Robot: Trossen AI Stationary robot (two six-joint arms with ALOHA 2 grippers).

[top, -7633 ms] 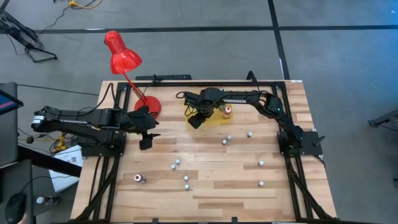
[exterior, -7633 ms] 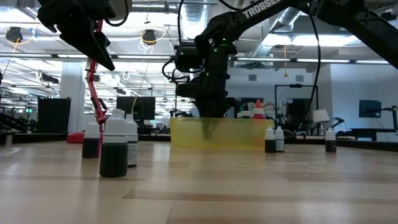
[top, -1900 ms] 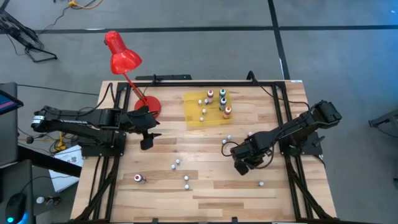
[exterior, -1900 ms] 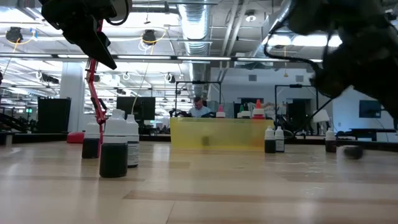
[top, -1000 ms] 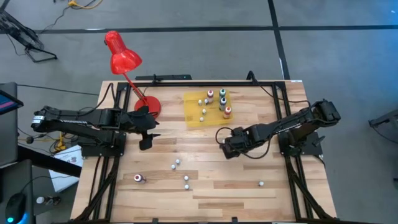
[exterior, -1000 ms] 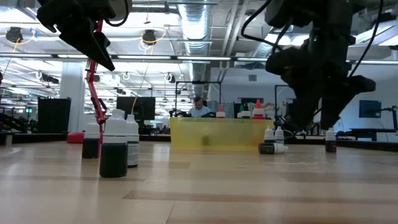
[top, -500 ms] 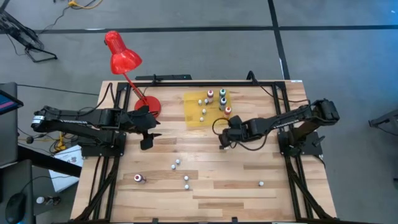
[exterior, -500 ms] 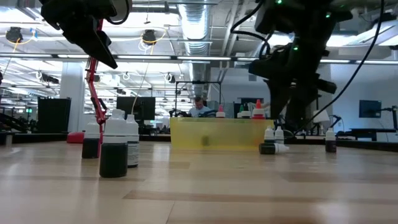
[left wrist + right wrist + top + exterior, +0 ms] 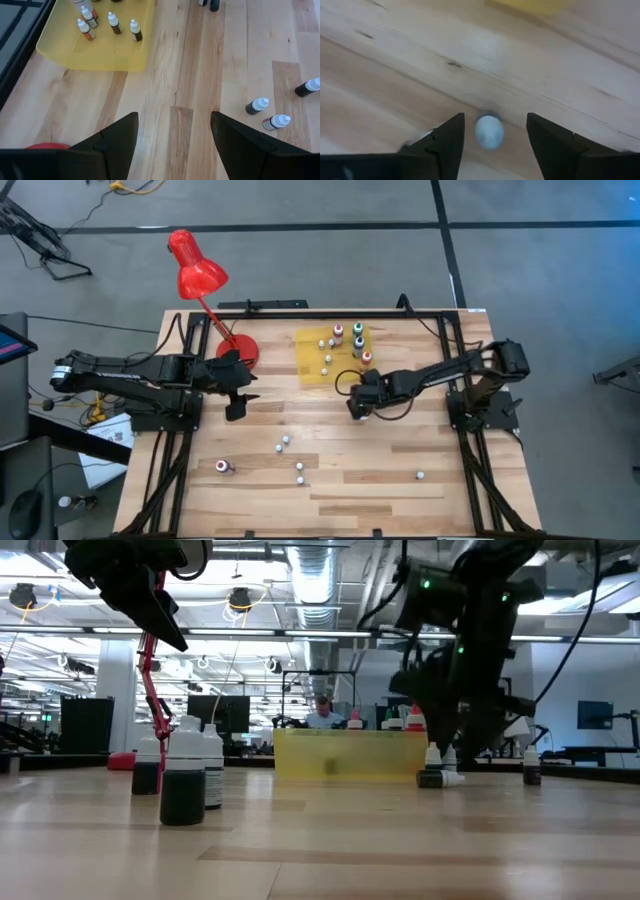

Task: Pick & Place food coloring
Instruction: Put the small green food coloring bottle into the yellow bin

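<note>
In the high view the right claw (image 9: 358, 406) sits at the middle of the table (image 9: 470, 490), just below the lower right corner of the yellow mat (image 9: 309, 369). Its wrist view shows the two fingers (image 9: 446, 141) spread apart with a pale bottle cap (image 9: 488, 131) between them, touched by neither; the picture is blurred, so whether the cap stands slightly beyond the fingertips is hard to tell. The left claw (image 9: 234, 406) hangs at the left of the table beside the base of the red lamp (image 9: 196, 268), its fingers wide apart and gripping nothing.

The food coloring is in two groups. Several bottles (image 9: 358, 337) stand on the yellow mat at upper centre. Others are scattered on the bare wood in the lower half: a red one (image 9: 223, 467) at lower left, pale caps (image 9: 299, 467) near lower centre, and one (image 9: 420, 475) at lower right. In the low view two dark bottles (image 9: 183, 786) stand close at left.
</note>
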